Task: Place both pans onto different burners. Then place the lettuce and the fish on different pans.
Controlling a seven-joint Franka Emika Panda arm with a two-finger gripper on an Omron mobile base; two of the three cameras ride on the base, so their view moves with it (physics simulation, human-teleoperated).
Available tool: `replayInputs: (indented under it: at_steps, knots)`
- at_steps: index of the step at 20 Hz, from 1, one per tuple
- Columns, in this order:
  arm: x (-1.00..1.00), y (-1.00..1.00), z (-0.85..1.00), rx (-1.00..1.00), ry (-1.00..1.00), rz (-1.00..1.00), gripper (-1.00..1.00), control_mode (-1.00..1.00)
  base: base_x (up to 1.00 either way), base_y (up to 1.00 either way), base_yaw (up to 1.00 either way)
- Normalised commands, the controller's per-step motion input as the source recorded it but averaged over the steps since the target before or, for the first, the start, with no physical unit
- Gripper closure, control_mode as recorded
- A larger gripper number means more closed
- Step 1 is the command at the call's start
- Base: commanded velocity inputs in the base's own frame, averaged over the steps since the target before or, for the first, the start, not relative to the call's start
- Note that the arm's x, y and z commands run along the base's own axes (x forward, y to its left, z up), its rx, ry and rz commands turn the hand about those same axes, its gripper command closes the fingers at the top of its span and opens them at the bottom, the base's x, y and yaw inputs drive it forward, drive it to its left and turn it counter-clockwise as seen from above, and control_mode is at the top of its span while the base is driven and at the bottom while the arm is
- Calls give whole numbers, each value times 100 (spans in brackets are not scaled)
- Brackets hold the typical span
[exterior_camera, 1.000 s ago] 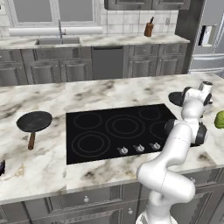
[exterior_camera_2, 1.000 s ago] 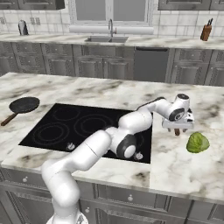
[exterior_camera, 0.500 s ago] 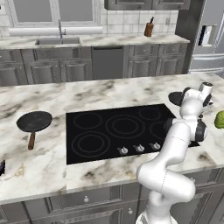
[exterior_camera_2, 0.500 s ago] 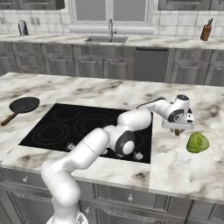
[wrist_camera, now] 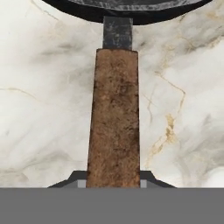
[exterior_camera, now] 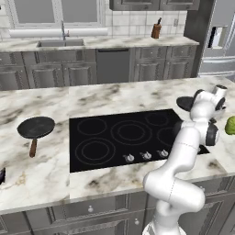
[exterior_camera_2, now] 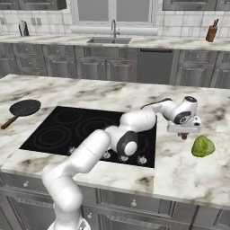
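One dark pan (exterior_camera: 36,127) with a wooden handle lies on the marble left of the black cooktop (exterior_camera: 119,137); the same pan (exterior_camera_2: 24,108) is at far left in the right base view. A second pan (exterior_camera: 186,103) sits on the counter right of the cooktop. Its rim (wrist_camera: 127,11) and brown handle (wrist_camera: 113,118) face the hand camera. My gripper (wrist_camera: 113,179) is shut on that handle, a fingertip (wrist_camera: 72,179) pressed against each side. The green lettuce (exterior_camera_2: 203,146) lies just right of my gripper (exterior_camera_2: 183,134). A small dark thing (exterior_camera: 1,176), cut off at the left edge, may be the fish.
Ring burners (exterior_camera_2: 67,130) mark the glass, with small silver knobs (exterior_camera: 146,156) along its front edge. My arm stretches low across the cooktop's right part. A sink (exterior_camera_2: 110,40) and a knife block (exterior_camera_2: 211,32) stand on the far counter.
The jaws have closed from wide open onto the right pan's wooden handle. The arm has shifted a little; the left pan and the lettuce have stayed where they were.
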Motion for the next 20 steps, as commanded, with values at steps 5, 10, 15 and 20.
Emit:
replayInputs:
  at_steps: [5,10,15,20]
  knots:
    - [-54,17,11,0,-4,10,100,-100,0,0,0]
    - [-45,29,16,0,-9,12,100,-100,0,0,0]
    - [-33,51,16,0,-13,15,100,-100,0,0,0]
    - [-38,49,2,-3,-17,16,100,-100,0,0,0]
